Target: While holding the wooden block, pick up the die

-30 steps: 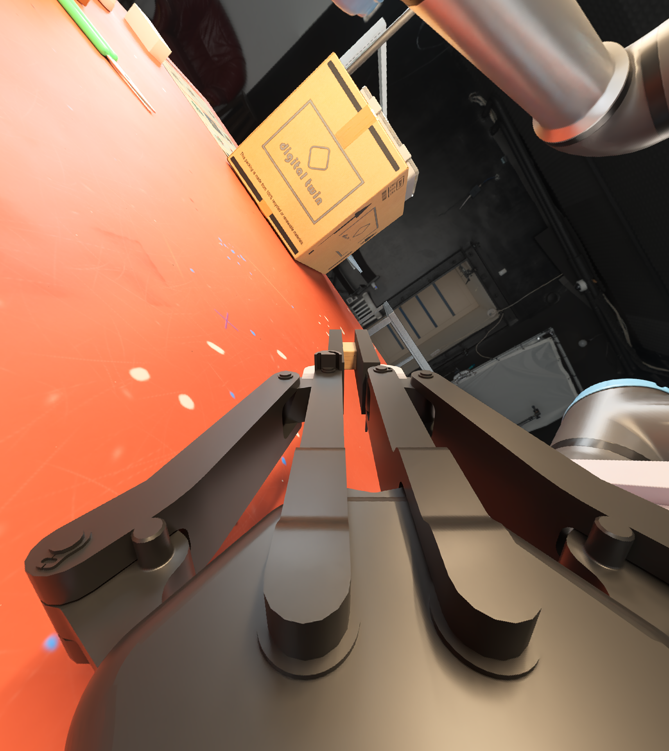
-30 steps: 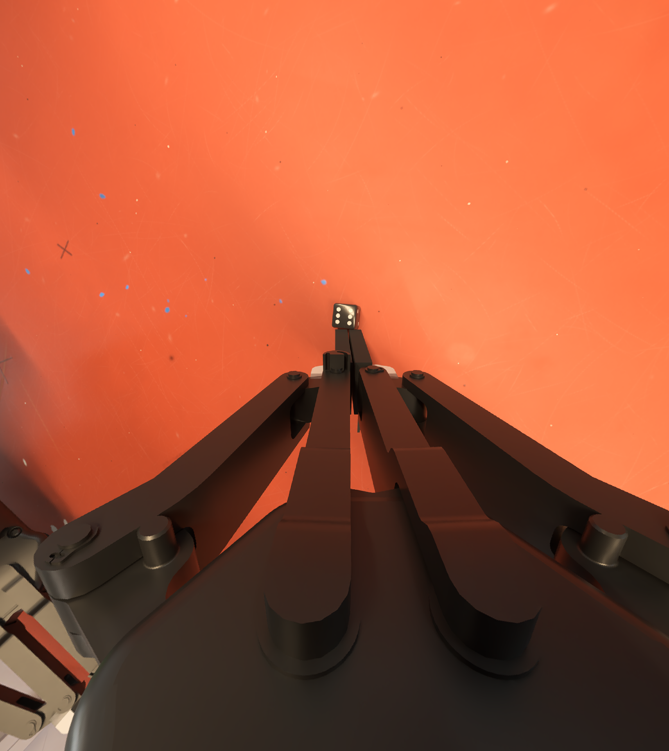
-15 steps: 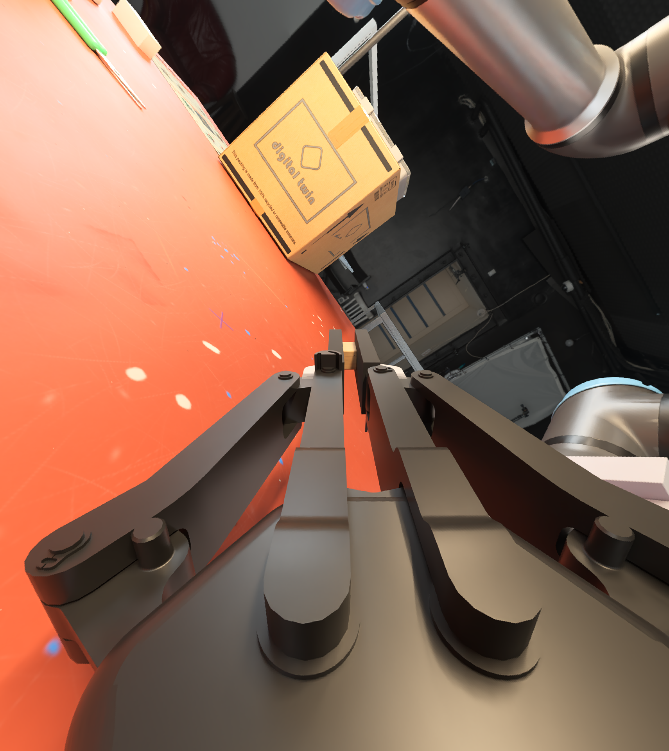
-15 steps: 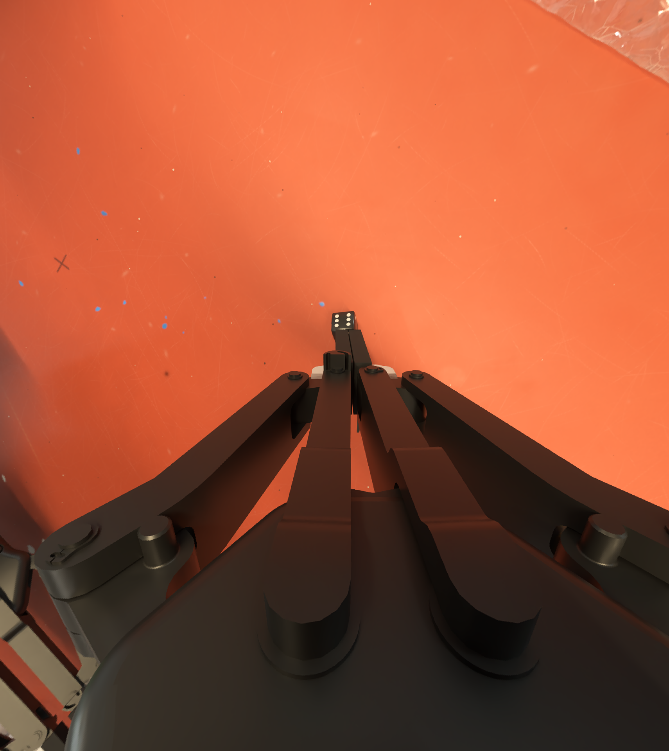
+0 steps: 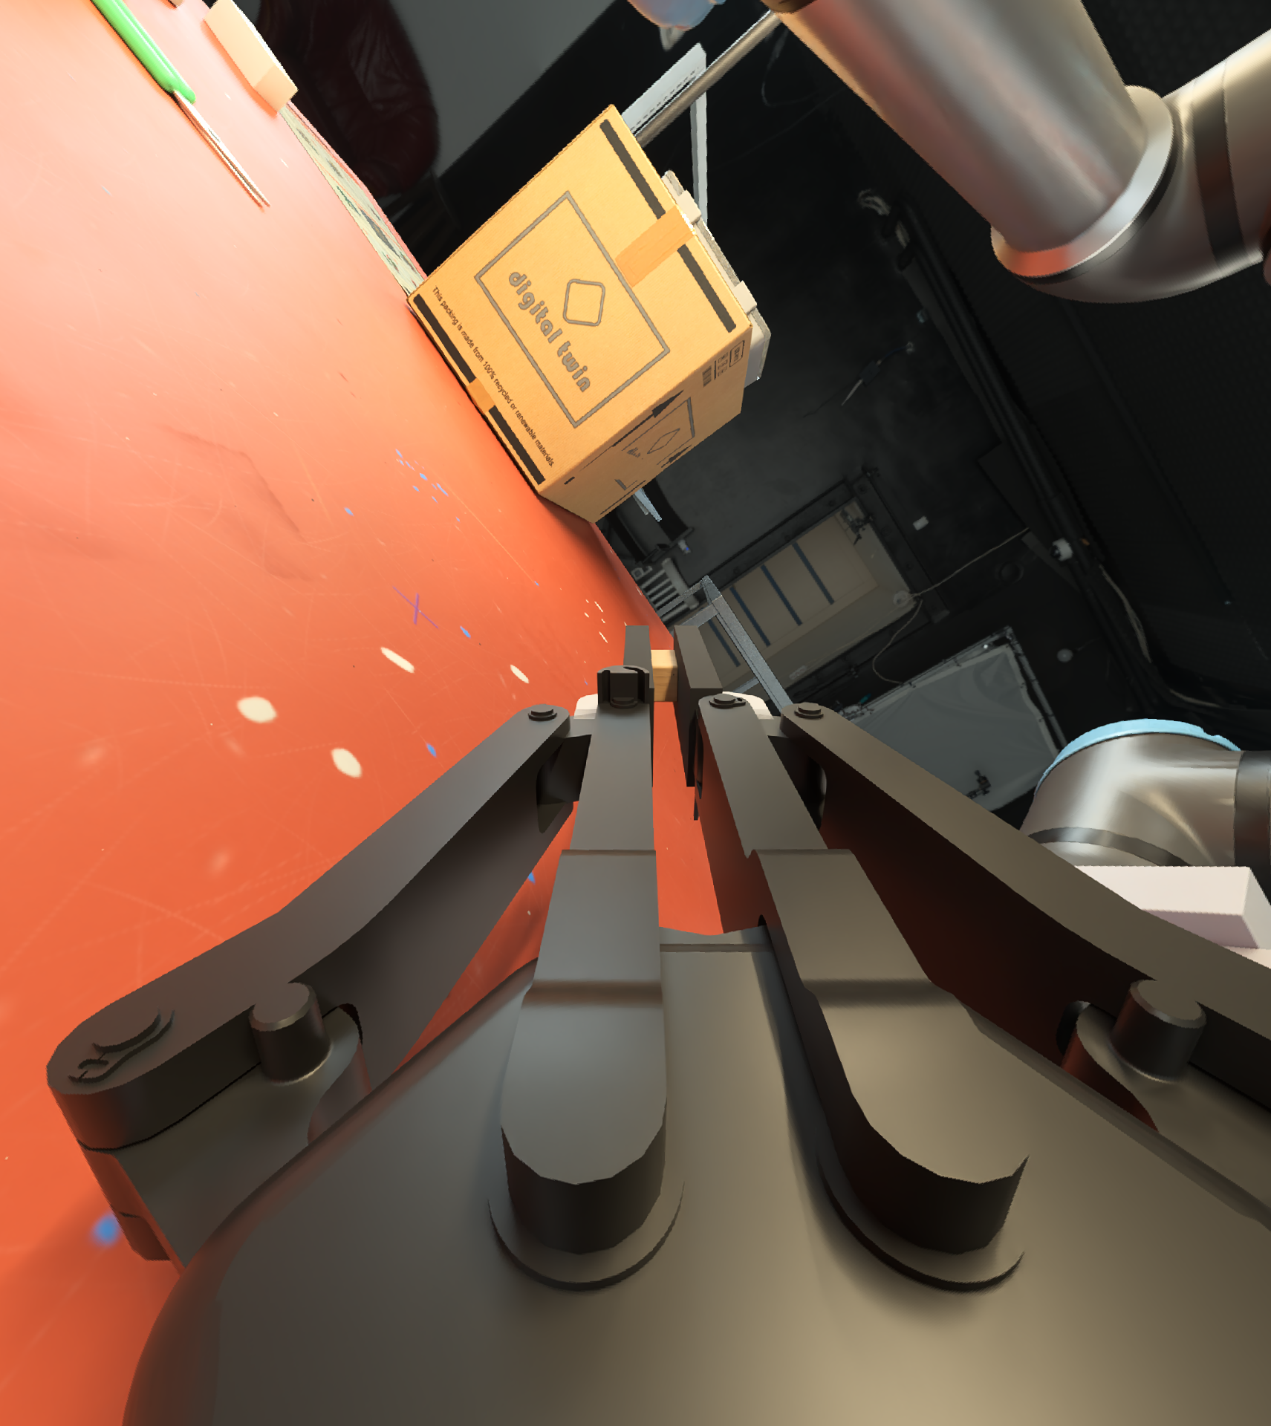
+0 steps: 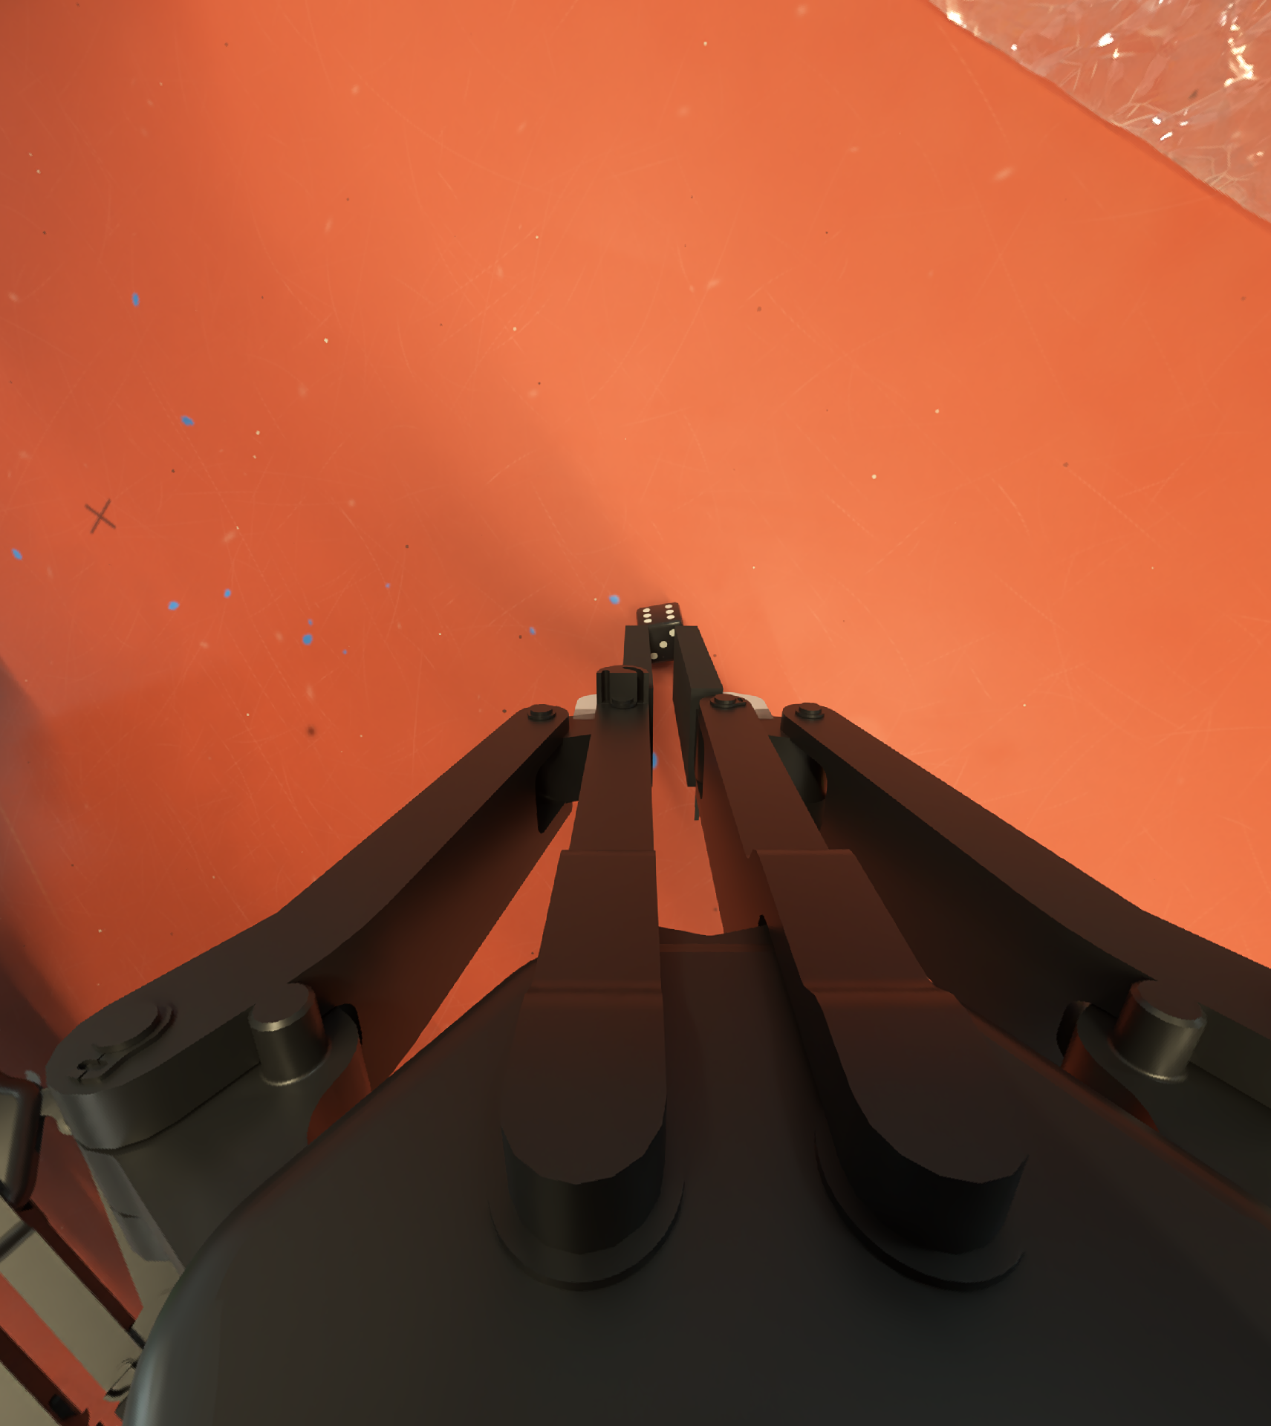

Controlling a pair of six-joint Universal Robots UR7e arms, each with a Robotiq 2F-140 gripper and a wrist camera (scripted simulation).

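Observation:
In the left wrist view my left gripper (image 5: 661, 664) is shut on a small light wooden block (image 5: 663, 673), held above the orange table (image 5: 153, 540) near its edge. In the right wrist view my right gripper (image 6: 659, 644) points down at the orange table (image 6: 616, 270). A small black die with white pips (image 6: 659, 617) sits between its two fingertips, pressed from both sides. The die's top face sticks out past the tips.
A cardboard box (image 5: 586, 332) stands at the table's edge beyond my left gripper. A green-handled tool (image 5: 153, 54) and a beige block (image 5: 250, 54) lie far off. The other arm (image 5: 1002, 116) crosses above. Crinkled clear plastic (image 6: 1195, 100) lies at the table's far right corner.
The right wrist view has come slightly closer to the table, its marks have slid down the picture, and the plastic corner has come into view. The die now sits deeper between the fingertips. The left gripper barely shifted.

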